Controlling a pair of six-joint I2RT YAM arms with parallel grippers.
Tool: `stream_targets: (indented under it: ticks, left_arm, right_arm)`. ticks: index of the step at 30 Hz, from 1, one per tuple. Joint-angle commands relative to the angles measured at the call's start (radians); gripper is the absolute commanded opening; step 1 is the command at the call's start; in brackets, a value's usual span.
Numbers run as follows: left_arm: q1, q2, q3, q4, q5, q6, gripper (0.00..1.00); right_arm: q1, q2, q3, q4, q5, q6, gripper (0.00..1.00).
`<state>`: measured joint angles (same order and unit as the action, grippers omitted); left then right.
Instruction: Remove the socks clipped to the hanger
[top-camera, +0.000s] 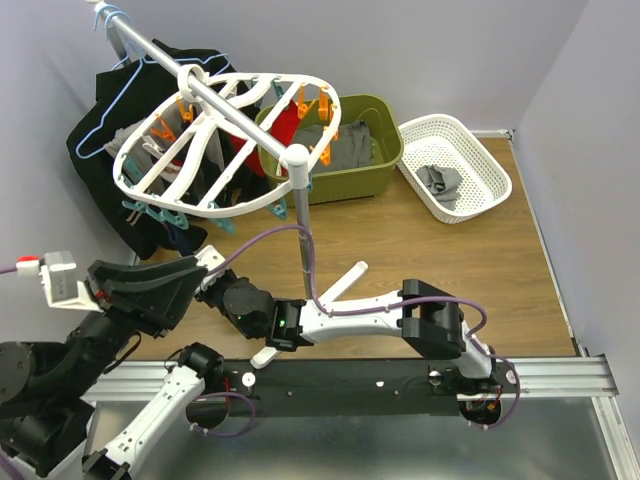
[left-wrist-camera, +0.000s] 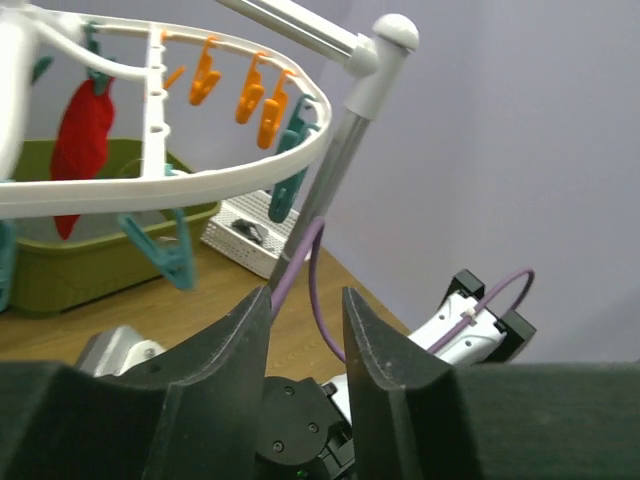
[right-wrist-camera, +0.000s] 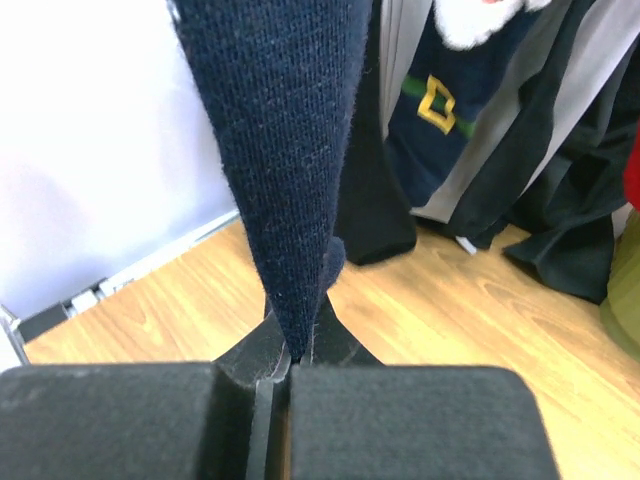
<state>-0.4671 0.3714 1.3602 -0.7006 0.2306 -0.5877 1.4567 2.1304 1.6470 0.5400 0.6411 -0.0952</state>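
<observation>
The wood-grain worktop (top-camera: 450, 270) is seen from above carrying two containers: a smooth olive plastic bin (top-camera: 392, 135) and a perforated white basket (top-camera: 497, 190). To the left of the bin, one white oval lattice hanger (top-camera: 215, 210) is hung on a metal pole (top-camera: 303, 240) and ringed with orange and teal pegs (left-wrist-camera: 250, 95). In the left wrist view the hanger is shown from slightly above, with one soft red sock (left-wrist-camera: 85, 140) hanging from it. There the left hand (left-wrist-camera: 305, 300) is held apart, with nothing between its fingers. Only the right wrist view shows the right hand (right-wrist-camera: 290, 355) clamped together on the tip of one navy knitted sock (right-wrist-camera: 280, 150), which hangs down from above.
</observation>
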Motion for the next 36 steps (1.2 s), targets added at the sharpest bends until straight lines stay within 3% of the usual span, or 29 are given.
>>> stream_targets:
  ticks: [1, 2, 8, 14, 20, 32, 36]
  left_arm:
    - [-0.005, 0.012, 0.115, -0.158, -0.203, 0.042, 0.38]
    - [-0.004, 0.017, 0.131, -0.186, -0.329, 0.023, 0.35]
    - [-0.005, 0.052, 0.165, -0.35, -0.638, -0.096, 0.33]
    - [-0.005, 0.099, 0.146, -0.369, -0.688, -0.144, 0.32]
    - [-0.007, 0.196, 0.165, -0.341, -0.698, -0.176, 0.33]
    - [-0.005, 0.271, 0.171, -0.344, -0.78, -0.267, 0.33]
    - [-0.005, 0.331, 0.201, -0.417, -0.813, -0.293, 0.29]
  right_arm:
    - [-0.01, -0.061, -0.024, -0.081, -0.032, 0.054, 0.01]
    - [-0.01, -0.07, -0.018, -0.101, -0.028, 0.063, 0.01]
    - [-0.009, -0.135, -0.018, -0.253, -0.099, 0.092, 0.01]
    - [-0.007, -0.233, -0.064, -0.337, -0.187, 0.132, 0.01]
    - [-0.006, -0.291, -0.084, -0.416, -0.181, 0.141, 0.01]
    - [0.008, -0.286, -0.067, -0.456, -0.175, 0.126, 0.01]
    - [0.01, -0.294, -0.062, -0.46, -0.175, 0.118, 0.01]
